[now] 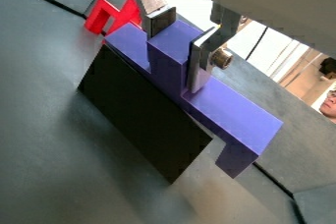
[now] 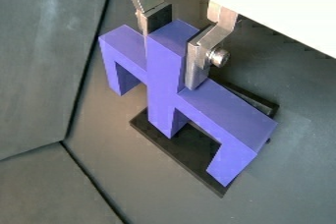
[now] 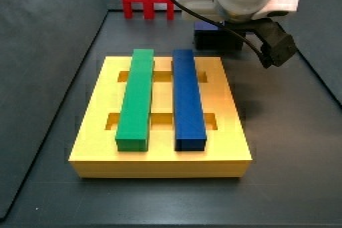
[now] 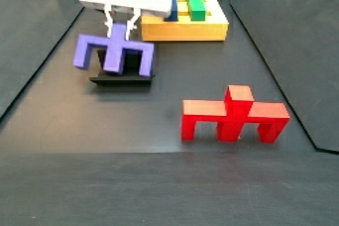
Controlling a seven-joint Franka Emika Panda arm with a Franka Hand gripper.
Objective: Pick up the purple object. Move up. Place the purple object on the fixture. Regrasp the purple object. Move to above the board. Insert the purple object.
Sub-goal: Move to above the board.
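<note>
In both wrist views the tool (image 2: 180,33) is nearest: two flat silver plates with dark pads pinch the central stem of the purple object (image 2: 178,85). The piece is smooth matte plastic, a wide crossbar with a square leg at each end and a thicker block-like stem in the middle. It is held over the fixture (image 2: 197,149), a black holder — in a wrist view only a dark plate edge and a slot under the crossbar show, and the rest is covered by the piece. In a wrist view (image 1: 147,120) the fixture appears as a flat black slab under the purple crossbar; how high the piece is above it cannot be told.

In a side view the purple object (image 4: 117,54) hangs tilted, legs down, over the black fixture (image 4: 122,77), with the tool (image 4: 122,17) coming down onto its stem from the white arm body. Nearer that camera, well apart, a red piece (image 4: 236,119) of the same forked shape lies on the dark grey tabletop (image 4: 79,151).

In a side view the board (image 3: 163,152) is a thick yellow slab with slots; a long green bar (image 3: 135,96) and a long blue bar (image 3: 189,96) lie side by side in it. Beyond it the fixture (image 3: 214,40) is partly hidden by the arm — the purple piece is mostly hidden there. The red piece (image 3: 148,2) stands at the far edge.
</note>
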